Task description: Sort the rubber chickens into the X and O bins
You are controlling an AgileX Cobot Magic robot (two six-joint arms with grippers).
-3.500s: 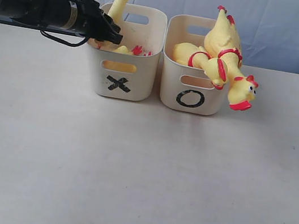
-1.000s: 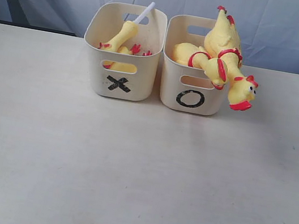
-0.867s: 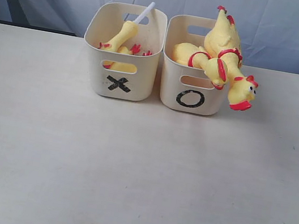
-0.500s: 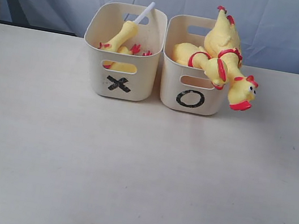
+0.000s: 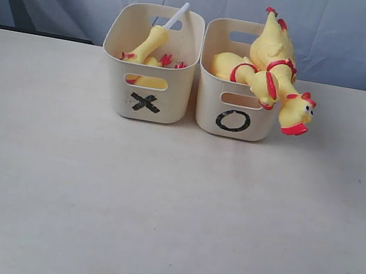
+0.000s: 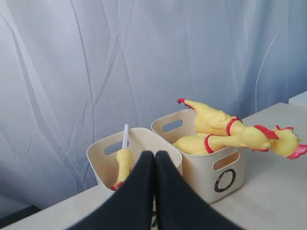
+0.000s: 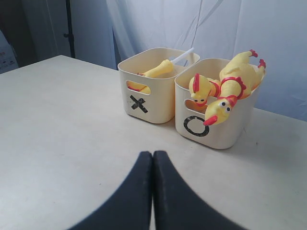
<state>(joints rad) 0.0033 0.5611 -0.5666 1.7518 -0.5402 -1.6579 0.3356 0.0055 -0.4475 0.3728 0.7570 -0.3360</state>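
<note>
The X bin (image 5: 147, 92) (image 7: 144, 103) (image 6: 103, 163) holds a yellow neck piece with a white tube (image 5: 159, 34) (image 6: 123, 160) and a yellow body with red feet (image 5: 155, 62). Beside it, the O bin (image 5: 234, 114) (image 7: 213, 127) (image 6: 216, 172) holds two whole rubber chickens (image 5: 271, 50) (image 7: 235, 76) (image 6: 211, 120); one head (image 5: 296, 115) (image 7: 217, 110) (image 6: 285, 143) hangs over its rim. Neither arm shows in the exterior view. My left gripper (image 6: 154, 153) is shut and empty, facing the bins. My right gripper (image 7: 153, 153) is shut and empty, above the table, short of the bins.
The bins stand side by side at the back of a pale table (image 5: 171, 205). A blue-white curtain (image 5: 328, 28) hangs behind them.
The left arm has pulled back out of the exterior view at the upper left. The neck piece with the tube now leans in the X bin. Chickens in the O bin have not moved.
</note>
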